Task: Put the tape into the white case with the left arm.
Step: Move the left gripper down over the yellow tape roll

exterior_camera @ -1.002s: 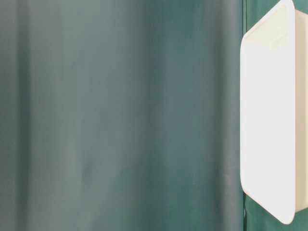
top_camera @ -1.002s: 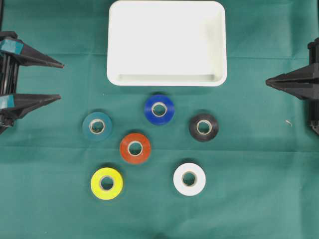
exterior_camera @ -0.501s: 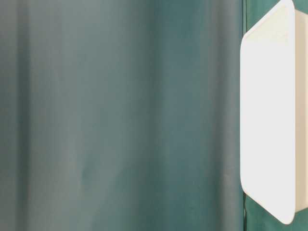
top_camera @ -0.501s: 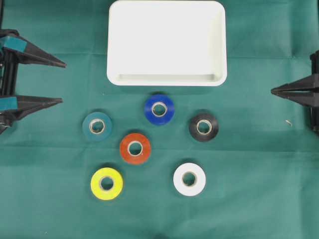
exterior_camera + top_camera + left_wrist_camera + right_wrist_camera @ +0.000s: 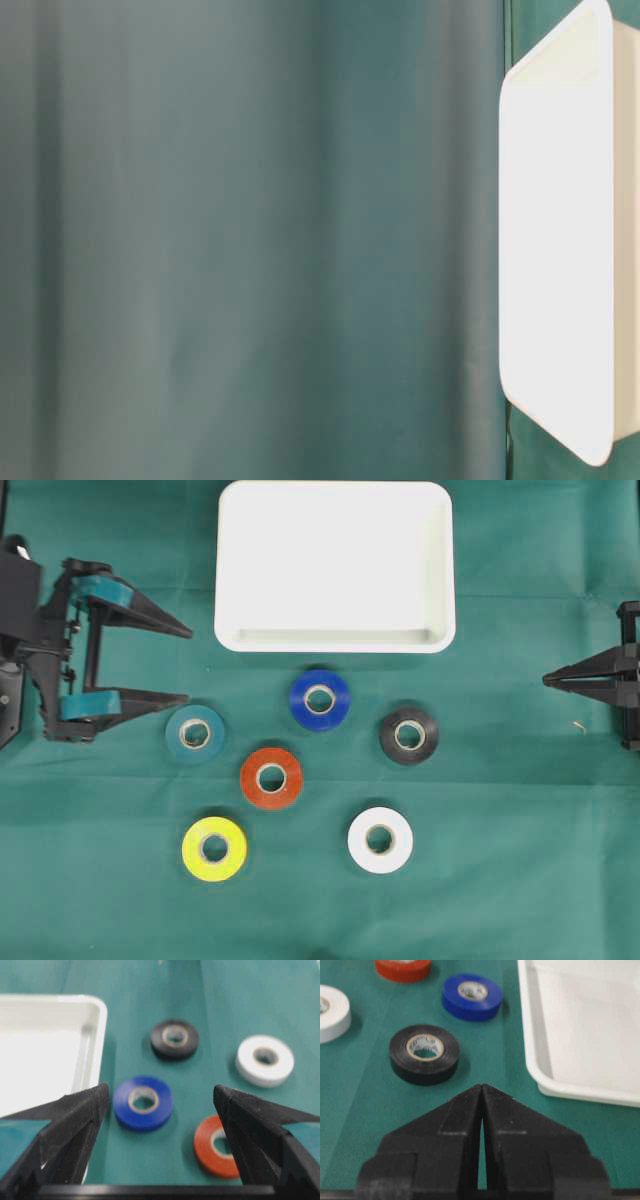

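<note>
The step in hand looks like the approach: nothing is gripped yet, and all six tape rolls lie flat on the green-covered desk in front of the white case, which holds nothing. The left claw stands spread to its full width and empty, its teal-banded fingers pointing toward the middle; the lower fingertip is just beside the teal tape roll, though whether it touches I cannot tell. In the left wrist view the blue tape roll sits between the fingers, farther ahead, with the red tape roll near the right finger. The next move, as I judge it, calls for choosing one roll, lowering the fingers astride it, and closing. The right claw is clenched, holding nothing, well apart at the desk's edge.
</note>
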